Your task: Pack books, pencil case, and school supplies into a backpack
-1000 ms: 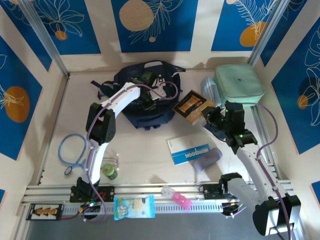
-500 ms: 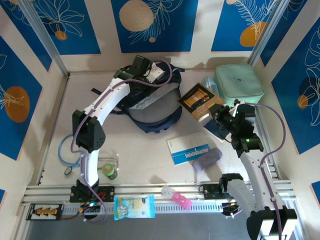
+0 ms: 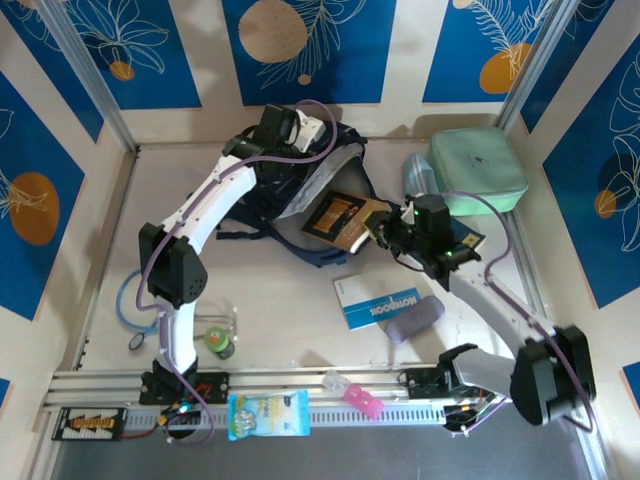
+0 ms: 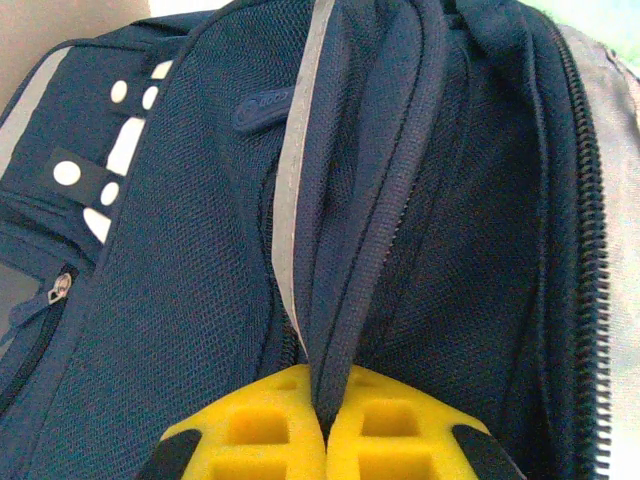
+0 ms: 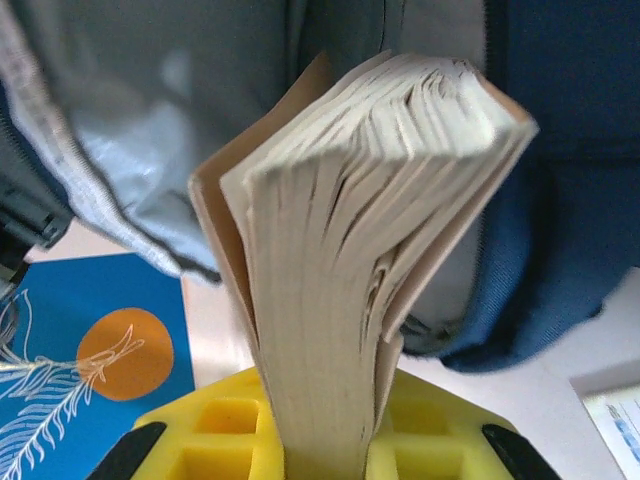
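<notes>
The navy backpack (image 3: pixel 318 245) lies at the back of the table with its mouth held open, grey lining showing. My left gripper (image 3: pixel 318 140) is shut on the backpack's zip edge (image 4: pixel 335 330) at the top. My right gripper (image 3: pixel 383 236) is shut on the brown book with gold print (image 3: pixel 343 217), whose far end sits over the open mouth. In the right wrist view the book's page edges (image 5: pixel 360 260) rise from between the fingers toward the lining (image 5: pixel 130 120). The NOTEBOOK book (image 3: pixel 378 303) and a purple pencil case (image 3: pixel 416 318) lie near the front. A dark book (image 3: pixel 466 241) lies under the right arm.
A mint-green case (image 3: pixel 477 172) sits at the back right with a clear container (image 3: pixel 416 176) beside it. At the front left lie a blue ring (image 3: pixel 145 300) and a small green item (image 3: pixel 219 343). A pink pill box (image 3: pixel 352 394) and a packet (image 3: pixel 267 414) rest on the front rail.
The left gripper shut on the backpack's edge and pulled it back, opening the mouth. The right arm carried the brown book leftward from beside the mint case to the opening.
</notes>
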Controlling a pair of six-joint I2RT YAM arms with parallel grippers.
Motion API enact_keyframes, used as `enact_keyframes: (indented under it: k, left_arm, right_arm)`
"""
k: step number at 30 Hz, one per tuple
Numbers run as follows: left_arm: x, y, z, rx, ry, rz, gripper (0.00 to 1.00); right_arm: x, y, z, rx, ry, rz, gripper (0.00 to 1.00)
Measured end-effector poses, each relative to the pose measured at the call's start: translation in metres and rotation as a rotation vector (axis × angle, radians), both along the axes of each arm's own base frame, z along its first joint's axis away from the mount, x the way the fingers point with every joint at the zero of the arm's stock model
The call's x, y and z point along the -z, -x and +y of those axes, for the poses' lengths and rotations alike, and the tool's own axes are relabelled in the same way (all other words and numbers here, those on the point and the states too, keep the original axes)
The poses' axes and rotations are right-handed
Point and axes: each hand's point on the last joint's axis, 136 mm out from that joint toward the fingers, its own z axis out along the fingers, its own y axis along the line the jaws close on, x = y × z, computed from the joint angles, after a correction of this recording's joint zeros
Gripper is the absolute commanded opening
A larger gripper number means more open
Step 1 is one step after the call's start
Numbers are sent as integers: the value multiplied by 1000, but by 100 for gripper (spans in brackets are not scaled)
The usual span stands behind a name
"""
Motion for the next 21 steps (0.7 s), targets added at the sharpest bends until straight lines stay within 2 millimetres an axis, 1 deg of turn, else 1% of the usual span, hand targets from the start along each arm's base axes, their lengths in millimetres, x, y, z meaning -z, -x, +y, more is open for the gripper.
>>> enact_keyframes:
  k: [3, 5, 8, 10, 12, 13, 15, 17, 20, 21]
  left_arm:
    - [-1, 1, -2, 1, 16, 10, 0]
    - [-1, 2, -3, 4, 22, 14, 0]
    - [-3, 2, -4, 5, 31, 16, 0]
    - [-6, 2, -4, 2, 37, 12, 0]
    - [-8, 1, -5, 0, 43, 8, 0]
    - [-9, 1, -5, 0, 44, 6, 0]
    - [-10, 1, -4, -2, 45, 7, 0]
    - [-9, 1, -5, -2, 45, 8, 0]
    - [-9, 1, -5, -2, 45, 9, 0]
    - [-9, 1, -5, -2, 45, 9, 0]
  right_arm:
    - [-8, -30, 15, 7, -2, -33, 11]
    - [-25, -54, 25, 15, -28, -86, 11]
    - [-45, -84, 41, 18, -61, -160, 10]
    - [-47, -104, 50, 32, -63, -187, 10]
    - [-35, -121, 58, 50, -52, -190, 9]
    - [-25, -131, 62, 66, -43, -189, 9]
    - [2, -148, 69, 95, -29, -170, 10]
    - [39, -163, 76, 123, -8, -129, 10]
    - [87, -171, 80, 154, 36, -64, 10]
    - [95, -172, 82, 161, 48, -55, 11]
